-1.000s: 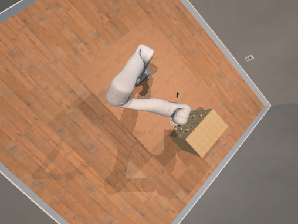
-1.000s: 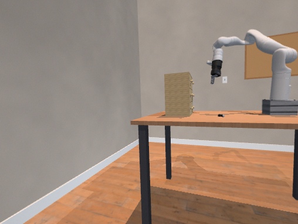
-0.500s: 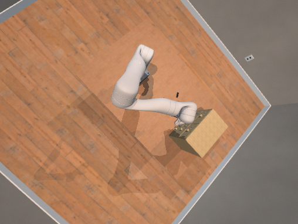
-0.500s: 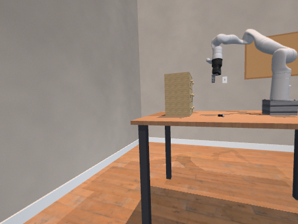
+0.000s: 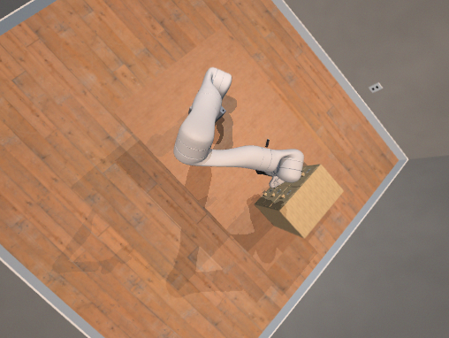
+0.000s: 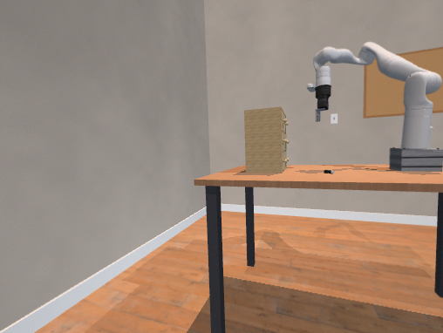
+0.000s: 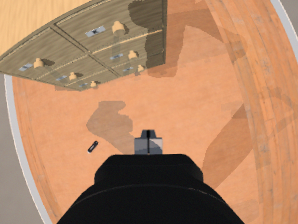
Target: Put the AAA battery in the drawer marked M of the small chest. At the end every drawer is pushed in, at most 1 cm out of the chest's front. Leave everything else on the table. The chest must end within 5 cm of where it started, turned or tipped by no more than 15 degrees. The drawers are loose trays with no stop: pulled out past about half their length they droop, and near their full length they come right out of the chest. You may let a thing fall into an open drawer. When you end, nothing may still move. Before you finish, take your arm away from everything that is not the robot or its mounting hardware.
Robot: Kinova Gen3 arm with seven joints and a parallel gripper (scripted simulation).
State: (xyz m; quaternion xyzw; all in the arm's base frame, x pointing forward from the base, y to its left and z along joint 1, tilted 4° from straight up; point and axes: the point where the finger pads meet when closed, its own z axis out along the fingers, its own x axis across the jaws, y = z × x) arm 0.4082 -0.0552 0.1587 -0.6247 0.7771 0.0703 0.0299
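Worktop (image 5: 240,119) (image 6: 301,178) (image 7: 60,115) below, the AAA battery (image 5: 267,142) (image 6: 328,172) (image 7: 93,146) lies left of the clenched, empty pincer (image 5: 262,172) (image 6: 317,116) (image 7: 148,137) in the wrist view, toward the exterior view's near edge, its long axis slanting across the finger seam.

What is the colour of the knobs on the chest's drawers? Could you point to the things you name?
The knobs (image 6: 286,141) (image 7: 118,27) are light tan, like pale wood; the wrist view shows this best.

Drawer label letters (image 7: 95,31) too small to read
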